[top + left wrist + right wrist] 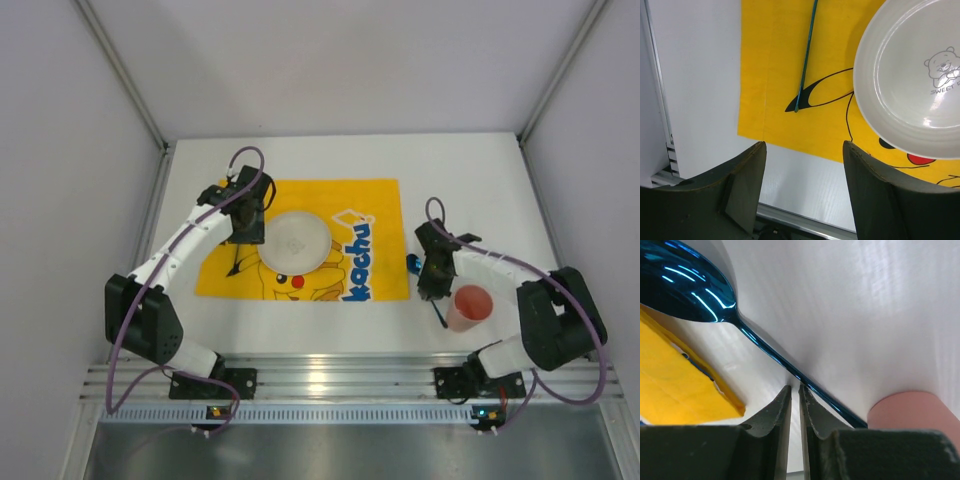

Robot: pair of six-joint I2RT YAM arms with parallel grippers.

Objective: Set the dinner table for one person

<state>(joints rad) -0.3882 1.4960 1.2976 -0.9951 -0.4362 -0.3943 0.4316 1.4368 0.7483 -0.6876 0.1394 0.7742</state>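
Left gripper (pixel 247 225): held above the left part of the yellow cloth (pixel 335 200); its fingers (pixel 747 185) are spread wide and nothing is clasped between them.
Right gripper (pixel 432 278): lowered to the tabletop just off the right edge of the yellow cloth; its fingers (pixel 782 410) are drawn almost together, with only a narrow slit left between them.
Blue spoon (pixel 690 290): laid on the white surface just right of the yellow cloth, apart from it, with the bowl toward the far side. Its handle is seen crossing right at the right gripper's fingertips; whether it is pinched there cannot be told.
Dinner table (pixel 470 180): the broad white top on which the yellow cloth is spread; bare white is shown on every side of the cloth.
Rail (pixel 330 375): ribbed metal, run along the table's near edge, nearer than the yellow cloth.
Plate (pixel 298 240): white and round, printed with a small bear, set on the middle of the yellow cloth.
Teal utensil (pixel 805 60): thin and straight, laid on the yellow cloth's left part, beside the plate and apart from it; its kind cannot be made out.
Pink cup (pixel 470 305): stood upright on the table, right of the yellow cloth and just right of the spoon's handle end.
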